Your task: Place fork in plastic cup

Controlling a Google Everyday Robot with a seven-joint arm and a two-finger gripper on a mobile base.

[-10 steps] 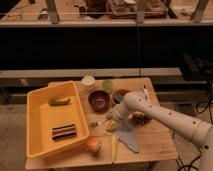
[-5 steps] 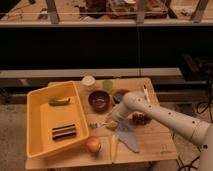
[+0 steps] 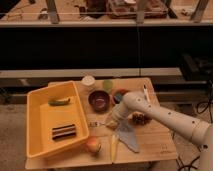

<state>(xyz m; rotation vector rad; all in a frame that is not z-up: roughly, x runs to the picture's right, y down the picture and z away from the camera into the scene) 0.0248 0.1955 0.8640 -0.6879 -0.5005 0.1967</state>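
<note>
The fork (image 3: 97,123) is a slim silvery piece lying on the wooden table just right of the yellow bin, in front of the dark red bowl (image 3: 99,100). The plastic cup (image 3: 107,85), pale yellow-green, stands upright at the back of the table between the white round cup (image 3: 88,81) and a reddish-orange bowl with a teal thing in it. My gripper (image 3: 111,122) is low over the table at the fork's right end, with the white arm reaching in from the right. The gripper has closed on the fork.
A yellow bin (image 3: 37,117) holds a green item (image 3: 59,102) and a dark striped item (image 3: 64,131). On the table are an apple (image 3: 93,145), a yellowish long item (image 3: 113,147), a blue-grey cloth (image 3: 130,139), a brown lump (image 3: 139,118) and a white-handled utensil (image 3: 146,94).
</note>
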